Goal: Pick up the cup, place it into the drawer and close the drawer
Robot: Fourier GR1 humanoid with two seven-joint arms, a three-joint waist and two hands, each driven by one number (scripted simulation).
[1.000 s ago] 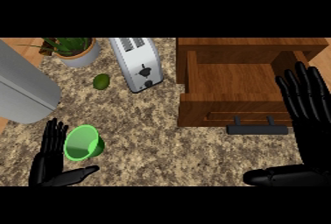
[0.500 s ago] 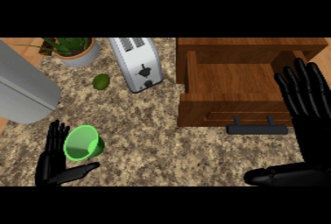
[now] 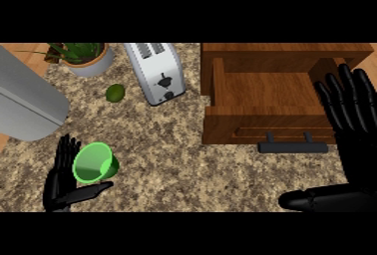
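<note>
At seven o'clock the left hand (image 3: pixel 65 180) is beside the green cup (image 3: pixel 95 163) with fingers spread straight. The right hand (image 3: pixel 352 107), spread, rests at three o'clock over the open drawer (image 3: pixel 269 102).

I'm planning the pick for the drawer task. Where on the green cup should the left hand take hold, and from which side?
Grip the green cup around its side wall, coming from its left, where the open left hand already flanks it. The cup seems tilted, its mouth showing, so the round wall probably suits fingers and thumb wrapping it better than pinching the rim.
</note>
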